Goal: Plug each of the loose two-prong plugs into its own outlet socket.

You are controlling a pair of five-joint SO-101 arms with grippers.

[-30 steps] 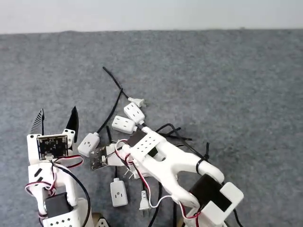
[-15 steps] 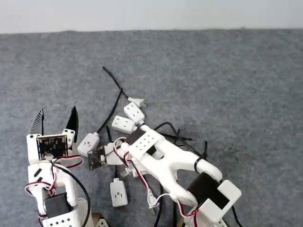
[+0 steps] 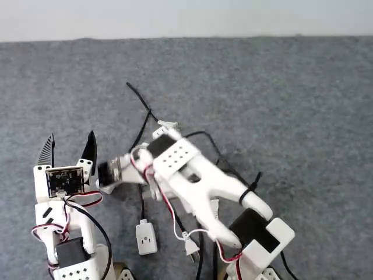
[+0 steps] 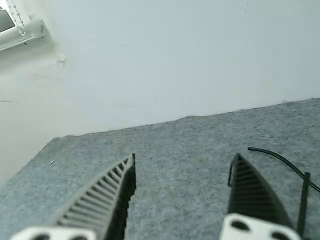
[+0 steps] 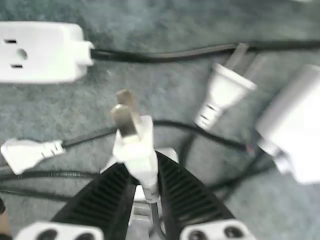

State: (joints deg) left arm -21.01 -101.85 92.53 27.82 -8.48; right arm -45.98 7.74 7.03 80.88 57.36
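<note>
The right gripper is closed on a white two-prong plug. It grips the body just behind the prongs, which point free ahead. A white outlet socket lies near on the grey carpet. The left gripper stands wide open above the carpet and holds nothing. The plug looks light and hard, and its smooth plastic may slip. Its cord probably pulls sideways, so a hold on the flat sides of the body seems best.

Grey felt mat, white wall
</note>
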